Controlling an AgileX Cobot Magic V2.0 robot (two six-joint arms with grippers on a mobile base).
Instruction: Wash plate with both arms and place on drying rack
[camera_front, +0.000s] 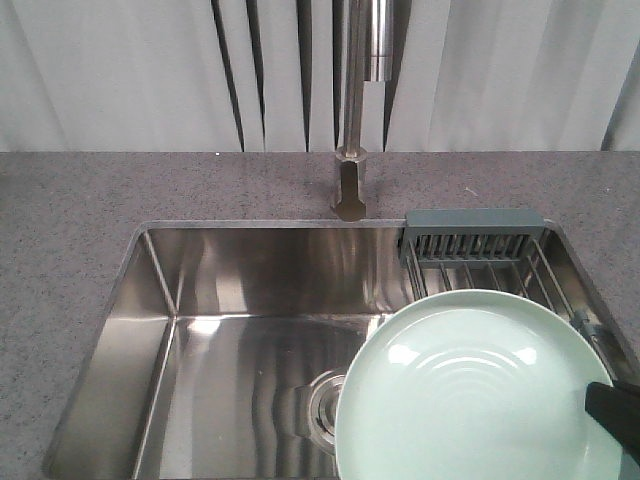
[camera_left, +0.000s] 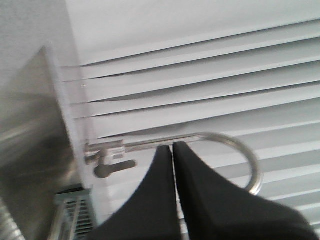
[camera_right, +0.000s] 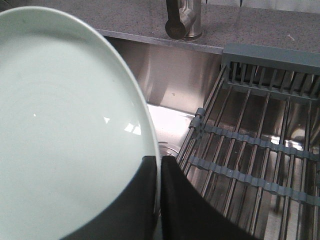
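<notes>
Mint-green and smooth, the plate (camera_front: 470, 390) fills the near right of the front view, its face turned up toward the camera. The right gripper (camera_right: 160, 161) pinches the plate's rim, one black finger on each side of the edge. Held this way, the plate hangs over the front right part of the steel sink (camera_front: 240, 280) and partly covers the round drain (camera_front: 325, 400). From the right wrist camera the plate sits left of the drying rack (camera_right: 260, 150), close beside it; whether the two touch cannot be told.

The rack lies across the right end of the sink. It has parallel steel rods, grey-green cross strips and a grey-green end bar at the back.

The left gripper (camera_left: 173, 150) appears only in its own wrist camera. Its two black fingers are pressed almost together, with nothing seen between them, and they are raised toward the curved tap.

Behind the sink, the steel tap (camera_front: 352, 150) rises from a speckled grey countertop (camera_front: 80, 200). A pale pleated curtain (camera_front: 120, 70) hangs at the very back.
</notes>
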